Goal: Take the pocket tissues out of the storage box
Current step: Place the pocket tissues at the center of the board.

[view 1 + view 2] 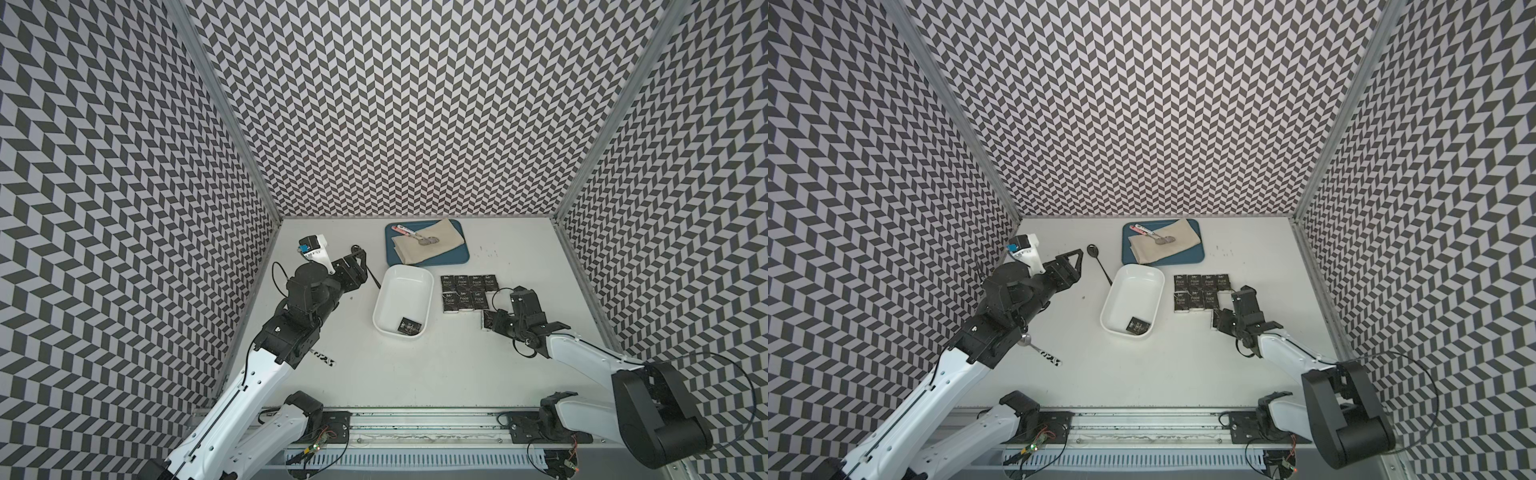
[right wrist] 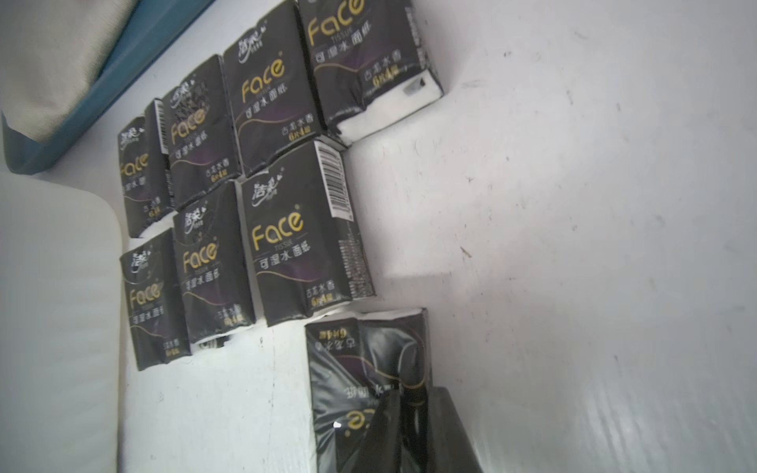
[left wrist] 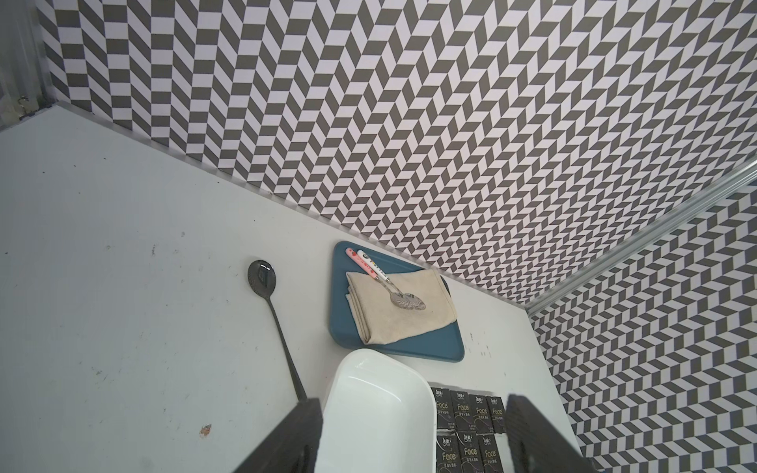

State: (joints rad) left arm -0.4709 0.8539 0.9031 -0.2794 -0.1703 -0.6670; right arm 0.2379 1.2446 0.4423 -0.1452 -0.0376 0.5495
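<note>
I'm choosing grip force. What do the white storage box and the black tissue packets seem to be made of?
The storage box looks like glossy moulded plastic: rounded corners, soft sheen; glazed ceramic cannot be excluded. The pocket tissues look like soft paper in thin shiny film: wrinkled wrap, glare, white tissue at the ends.

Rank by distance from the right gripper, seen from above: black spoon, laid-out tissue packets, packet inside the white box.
From the right gripper:
1. Laid-out packets, just ahead of it.
2. Packet in the storage box, leftward.
3. Black spoon, far left, beyond the box.
</note>
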